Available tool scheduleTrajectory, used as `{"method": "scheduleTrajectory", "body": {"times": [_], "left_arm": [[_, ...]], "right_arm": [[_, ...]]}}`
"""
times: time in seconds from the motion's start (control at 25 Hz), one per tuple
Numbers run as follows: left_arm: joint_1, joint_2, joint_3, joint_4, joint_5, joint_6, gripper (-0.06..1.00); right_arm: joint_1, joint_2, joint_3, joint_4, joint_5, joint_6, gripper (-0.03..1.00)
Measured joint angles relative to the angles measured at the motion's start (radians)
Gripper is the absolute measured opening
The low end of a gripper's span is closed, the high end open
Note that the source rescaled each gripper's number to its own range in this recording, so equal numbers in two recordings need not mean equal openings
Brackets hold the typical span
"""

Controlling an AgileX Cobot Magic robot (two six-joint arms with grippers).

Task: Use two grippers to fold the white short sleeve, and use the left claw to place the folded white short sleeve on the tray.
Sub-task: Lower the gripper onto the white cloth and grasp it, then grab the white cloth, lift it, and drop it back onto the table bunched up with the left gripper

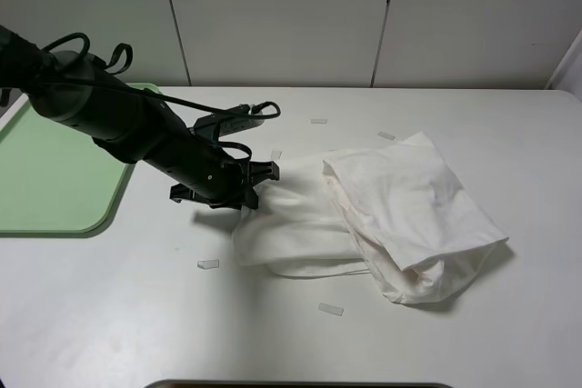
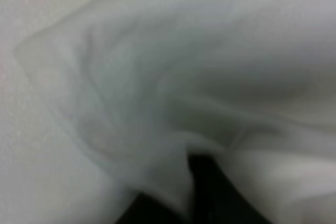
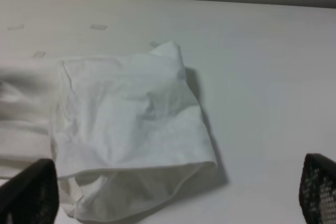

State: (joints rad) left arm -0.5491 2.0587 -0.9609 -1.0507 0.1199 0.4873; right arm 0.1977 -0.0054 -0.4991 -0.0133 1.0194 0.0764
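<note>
The white short sleeve lies loosely folded and rumpled on the white table, right of centre. My left gripper reaches in from the upper left and sits at the shirt's left edge. In the left wrist view, blurred cloth fills the frame and bunches at a dark finger, so the gripper looks shut on it. My right gripper is open and empty, fingertips wide apart, above the near side of the shirt. It is out of the exterior view. The pale-green tray lies at the far left, partly under the left arm.
Small pale tape strips lie on the table: one left of the shirt, one in front of it, three behind it. White wall panels stand behind the table. A dark edge runs along the front.
</note>
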Motion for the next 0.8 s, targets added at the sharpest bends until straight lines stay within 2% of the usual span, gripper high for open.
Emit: {"method": "scheduleTrajectory", "body": {"times": [0.04,0.16,0.32,0.56,0.6,0.64,0.76,0.8], "left_arm": [[0.0,0.003,0.0,-0.001,0.0,-0.001,0.13],[0.0,0.007,0.001,-0.007,0.0,-0.004,0.02],[0.001,0.001,0.002,-0.007,0.004,-0.004,0.01],[0.038,-0.062,0.019,0.017,0.096,-0.002,0.0],[0.048,-0.083,0.019,0.041,0.108,-0.001,0.0],[0.081,-0.153,0.019,0.108,0.142,-0.001,0.0],[0.105,-0.196,0.019,0.155,0.172,-0.001,0.0],[0.127,-0.235,0.019,0.193,0.197,-0.001,0.0]], "right_arm": [[0.0,0.0,0.0,0.0,0.0,0.0,1.0],[0.0,0.0,0.0,0.0,0.0,0.0,1.0],[0.0,0.0,0.0,0.0,0.0,0.0,1.0],[0.0,0.0,0.0,0.0,0.0,0.0,1.0],[0.0,0.0,0.0,0.0,0.0,0.0,1.0],[0.0,0.0,0.0,0.0,0.0,0.0,1.0],[0.0,0.0,0.0,0.0,0.0,0.0,1.0],[0.0,0.0,0.0,0.0,0.0,0.0,1.0]]}}
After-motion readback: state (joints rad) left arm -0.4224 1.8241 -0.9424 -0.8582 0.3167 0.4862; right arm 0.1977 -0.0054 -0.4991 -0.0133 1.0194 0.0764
